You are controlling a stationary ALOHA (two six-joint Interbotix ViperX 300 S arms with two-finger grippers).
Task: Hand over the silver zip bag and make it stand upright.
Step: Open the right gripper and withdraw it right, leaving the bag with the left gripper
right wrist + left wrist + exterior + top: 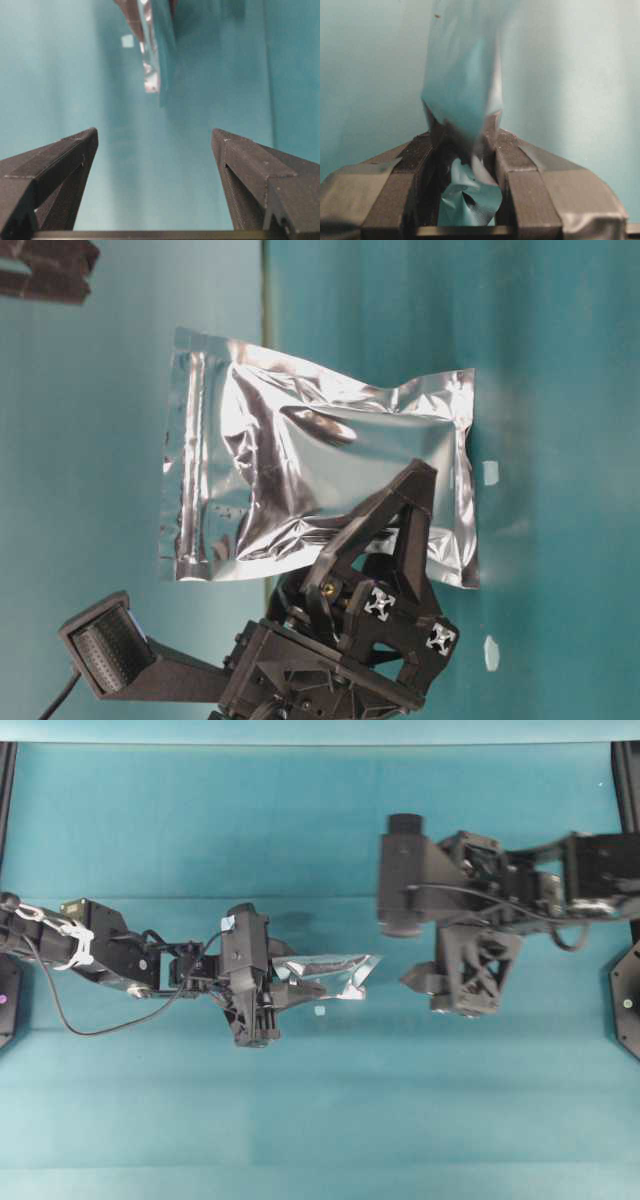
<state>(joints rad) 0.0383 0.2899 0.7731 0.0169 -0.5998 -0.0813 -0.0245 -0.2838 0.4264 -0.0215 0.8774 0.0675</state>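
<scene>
Silver foil catches the light in the middle of the overhead view: the silver zip bag [330, 973] sticks out to the right of the left gripper [275, 982], which pinches one long side of it and holds it off the teal table [320, 1120]. From the left wrist camera the left gripper's pads [507, 155] press in on a crumpled fold of foil, and the rest of the bag [462, 90] rises away as a blur that mirrors the teal so strongly that its outline is hard to follow. The table-level view is turned on its side; there the bag [320, 480] shows its flat, crinkled face with sealed edges, and the gripper's dark frame covers its lower right part.

To the right, well apart from the bag, hangs the right gripper [425, 982], its jaws spread wide with nothing between them. Its own camera shows the two dark fingers [55, 170] cut off by the lower corners, and the bag [152, 50] edge-on beyond them, its top cropped by the frame.

A small white bit [320, 1011] lies on the table just below the bag; what it is cannot be made out. Both arms run off the side edges of the overhead view.
</scene>
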